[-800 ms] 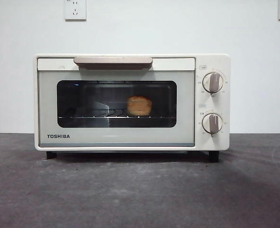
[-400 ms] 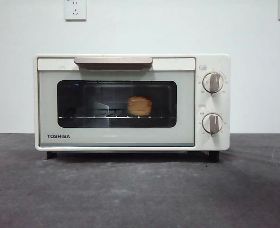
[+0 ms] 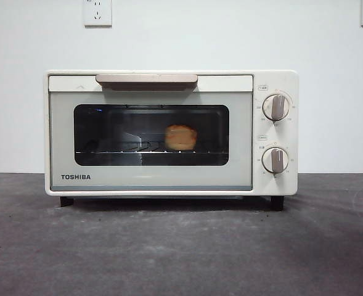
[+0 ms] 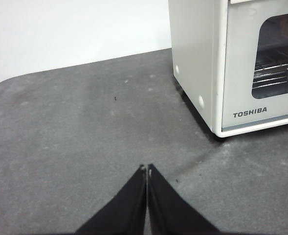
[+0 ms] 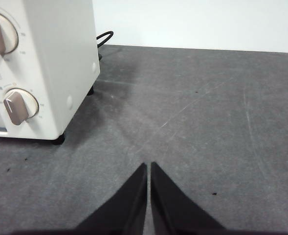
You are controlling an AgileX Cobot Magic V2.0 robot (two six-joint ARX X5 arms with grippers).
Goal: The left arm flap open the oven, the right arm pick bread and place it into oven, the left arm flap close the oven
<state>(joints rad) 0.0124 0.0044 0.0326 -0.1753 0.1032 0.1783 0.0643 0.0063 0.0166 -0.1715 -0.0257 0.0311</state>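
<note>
On the grey table, bread sits inside the shut oven, apart from both tools.

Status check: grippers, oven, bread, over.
Left gripper shut, empty, off the oven. Right gripper shut, empty, on its other side. Door closed, bread on the rack inside. Nothing in the way.

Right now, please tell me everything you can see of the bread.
The bread is a small, lumpy, golden-orange bun with lighter tan sides. It sits upright on the wire rack inside the oven, a little right of the window's middle, seen through the dark glass of the shut door. Only the rack appears to touch it. Neither gripper is near it.
</note>
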